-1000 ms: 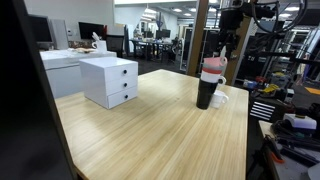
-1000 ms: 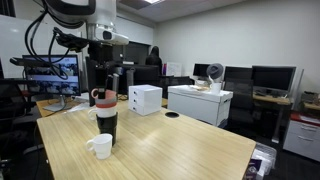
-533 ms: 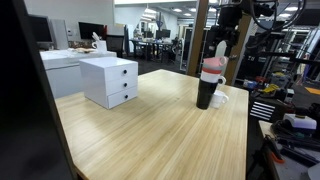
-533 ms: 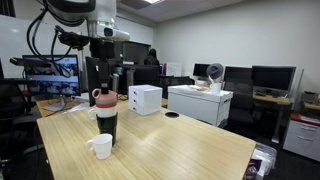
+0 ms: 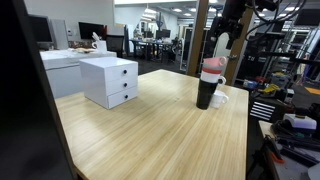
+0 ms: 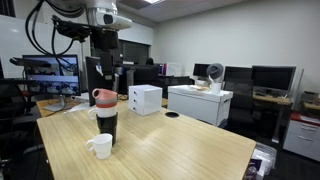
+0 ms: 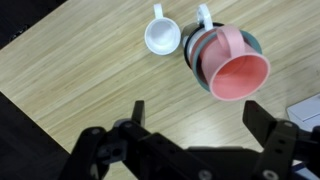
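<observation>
A pink cup (image 5: pixel 212 67) sits on top of a stack of cups (image 5: pixel 206 94) near the far end of the wooden table (image 5: pixel 150 130); it also shows in the other exterior view (image 6: pixel 104 97) and from above in the wrist view (image 7: pixel 238 73). A small white mug (image 7: pixel 161 36) stands beside the stack, also seen in an exterior view (image 6: pixel 100 146). My gripper (image 7: pixel 195 115) is open and empty, raised just above the stack in both exterior views (image 5: pixel 222 40) (image 6: pixel 104 68).
A white three-drawer box (image 5: pixel 109 80) stands on the table's far left side, also in an exterior view (image 6: pixel 146 99). Desks with monitors (image 6: pixel 270 78) and a second white table (image 6: pixel 200 100) surround the area. Cables and tools lie on a bench (image 5: pixel 290 125).
My gripper has risen straight up away from the pink cup, which stays on the stack. Nothing else moved.
</observation>
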Robot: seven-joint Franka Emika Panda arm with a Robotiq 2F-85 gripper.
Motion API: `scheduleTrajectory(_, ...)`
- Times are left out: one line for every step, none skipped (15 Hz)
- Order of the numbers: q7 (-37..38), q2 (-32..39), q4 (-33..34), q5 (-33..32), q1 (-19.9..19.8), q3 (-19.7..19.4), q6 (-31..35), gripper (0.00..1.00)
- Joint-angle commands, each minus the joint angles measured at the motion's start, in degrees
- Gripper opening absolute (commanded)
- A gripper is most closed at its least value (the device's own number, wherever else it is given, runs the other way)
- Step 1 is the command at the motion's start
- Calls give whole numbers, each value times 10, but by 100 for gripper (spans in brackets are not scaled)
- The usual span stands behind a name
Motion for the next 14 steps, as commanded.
scheduleTrajectory(0, -18, -15, -3, -30, -13, 20, 100)
scheduleTrajectory(-7, -24, -25, -4, -36, -18, 32, 100)
scheduleTrajectory(-8, -30, -35, -3, -43, -24, 43, 100)
scheduleTrajectory(-12, -37, -45, 2, -45, -28, 50, 100)
scheduleTrajectory(-17, -44, -57, 4, -47, -31, 58, 100)
scheduleTrajectory(-18, -52, -72, 6, -50, -34, 67, 100)
scheduleTrajectory(-17, -54, -77, 11, -48, -35, 65, 100)
scheduleTrajectory(-17, -61, -91, 13, -49, -35, 69, 100)
scheduleTrajectory(-18, -62, -96, 11, -49, -34, 69, 100)
scheduleTrajectory(-18, -65, -102, 9, -51, -33, 70, 100)
scheduleTrajectory(-18, -67, -107, 8, -51, -33, 71, 100)
scheduleTrajectory(-17, -68, -113, 8, -52, -33, 70, 100)
scheduleTrajectory(-16, -70, -119, 8, -54, -33, 71, 100)
scheduleTrajectory(-14, -70, -124, 5, -56, -32, 70, 100)
